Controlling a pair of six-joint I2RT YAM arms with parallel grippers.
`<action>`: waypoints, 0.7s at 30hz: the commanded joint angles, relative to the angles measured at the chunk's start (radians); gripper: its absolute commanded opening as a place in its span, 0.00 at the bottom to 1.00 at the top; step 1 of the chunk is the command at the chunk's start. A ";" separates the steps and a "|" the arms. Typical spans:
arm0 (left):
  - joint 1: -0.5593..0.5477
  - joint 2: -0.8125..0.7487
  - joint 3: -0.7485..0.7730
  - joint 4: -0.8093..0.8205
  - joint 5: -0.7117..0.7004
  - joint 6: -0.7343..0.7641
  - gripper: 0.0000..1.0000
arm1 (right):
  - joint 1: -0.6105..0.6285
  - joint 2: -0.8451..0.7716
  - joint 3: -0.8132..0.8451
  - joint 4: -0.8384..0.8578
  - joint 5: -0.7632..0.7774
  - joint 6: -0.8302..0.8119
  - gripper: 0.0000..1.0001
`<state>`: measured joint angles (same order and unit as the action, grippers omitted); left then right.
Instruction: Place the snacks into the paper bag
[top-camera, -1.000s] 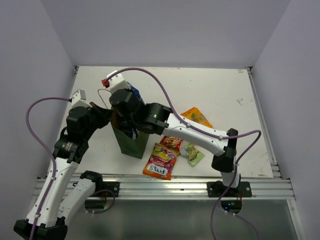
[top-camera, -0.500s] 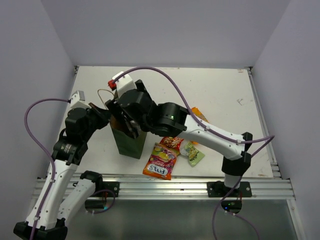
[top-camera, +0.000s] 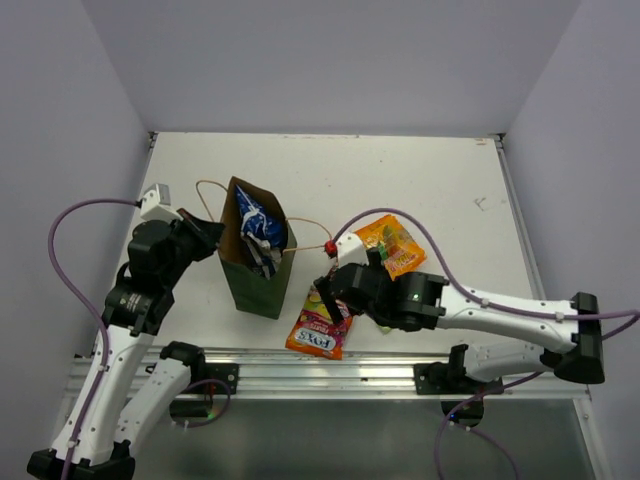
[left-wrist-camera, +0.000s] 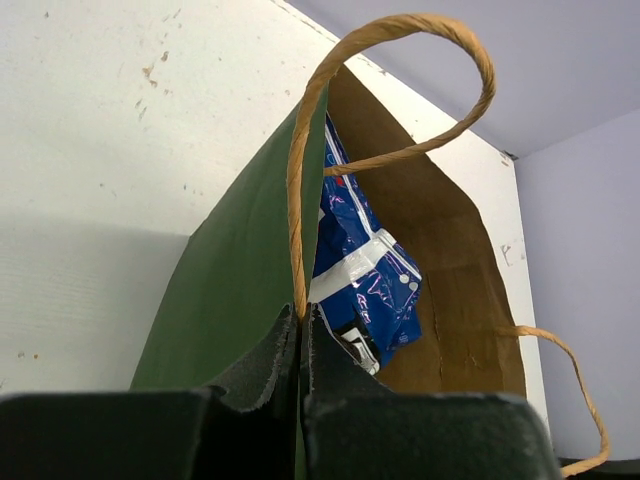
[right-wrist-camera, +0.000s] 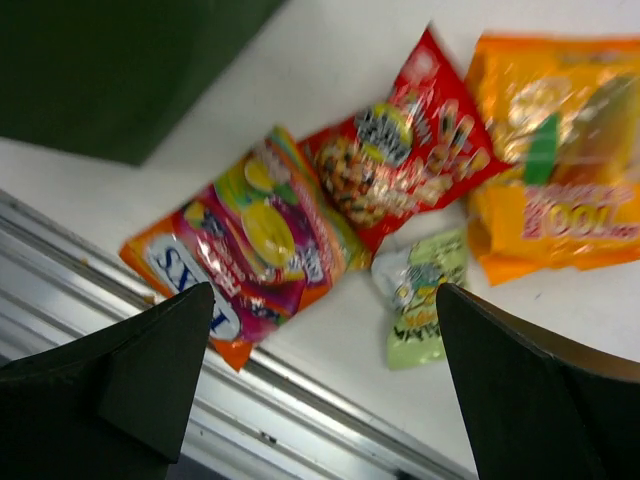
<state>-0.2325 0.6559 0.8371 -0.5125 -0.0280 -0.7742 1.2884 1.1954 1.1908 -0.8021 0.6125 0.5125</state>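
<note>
The dark green paper bag (top-camera: 257, 283) stands upright at the left of the table with its mouth open. The long blue-and-white packet (top-camera: 257, 224) sticks up inside it, its top (left-wrist-camera: 365, 270) against the brown inner wall. My left gripper (left-wrist-camera: 301, 318) is shut on the bag's left rim, at the base of a tan handle (left-wrist-camera: 300, 190). My right gripper (right-wrist-camera: 328, 290) hangs open and empty above the loose snacks on the table: the FOX'S packet (right-wrist-camera: 250, 255), the red packet (right-wrist-camera: 400, 165), the light-green packet (right-wrist-camera: 420, 295) and the orange packet (right-wrist-camera: 560, 170).
An aluminium rail (top-camera: 400, 365) runs along the table's near edge, just below the FOX'S packet (top-camera: 315, 338). The orange packet (top-camera: 392, 242) lies beyond the right wrist. Grey walls close in the table's left, far and right sides.
My right gripper opened over the bag and left the blue-and-white packet inside. It then swung right and toward the near edge, over the loose packets. The left gripper kept its hold.
</note>
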 joint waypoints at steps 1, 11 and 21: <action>-0.007 -0.007 -0.003 0.019 0.023 0.053 0.00 | 0.002 0.022 -0.161 0.167 -0.161 0.150 0.98; -0.008 -0.001 0.045 -0.063 0.051 0.099 0.00 | 0.000 0.139 -0.411 0.495 -0.257 0.248 0.99; -0.007 -0.001 0.095 -0.124 0.060 0.150 0.00 | -0.004 0.371 -0.485 0.696 -0.319 0.311 0.92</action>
<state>-0.2325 0.6571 0.8825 -0.5995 0.0151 -0.6697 1.2873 1.4937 0.7063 -0.1883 0.3393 0.7757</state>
